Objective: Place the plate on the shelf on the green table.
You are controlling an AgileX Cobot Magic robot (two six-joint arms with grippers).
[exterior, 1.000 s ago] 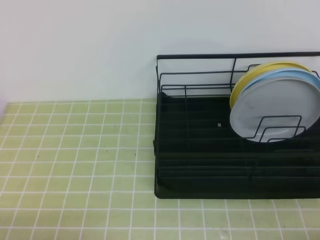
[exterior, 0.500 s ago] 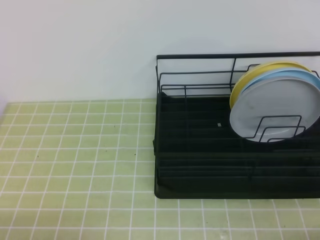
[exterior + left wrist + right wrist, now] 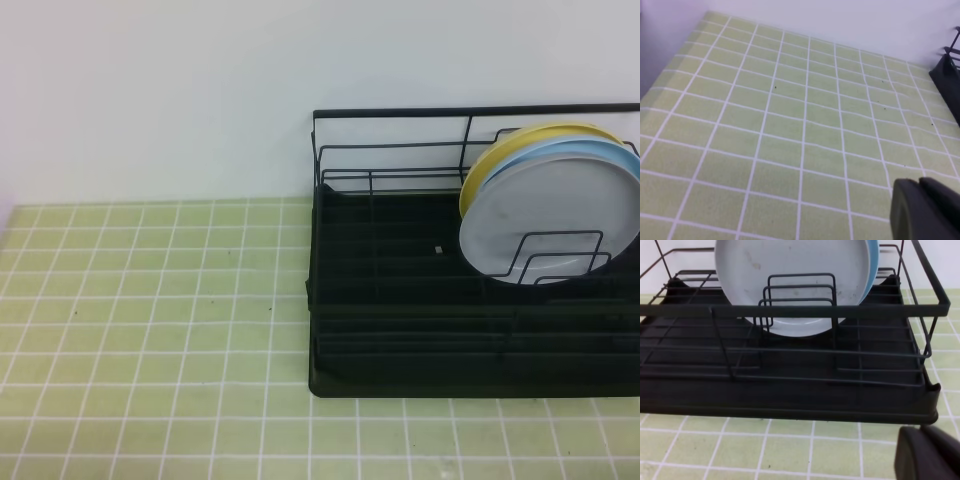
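The pale grey plate stands upright in the wire dividers at the right end of the black shelf, in front of a light blue plate and a yellow plate. The shelf rests on the green table. In the right wrist view the plate faces me behind the shelf's front rail. My right gripper sits low over the tiles before the shelf, shut and empty. My left gripper hovers over bare tiles, shut and empty. Neither arm appears in the exterior high view.
A white wall runs behind the table and the shelf. The shelf's left end shows at the right edge of the left wrist view. The left half of the shelf tray holds no plates.
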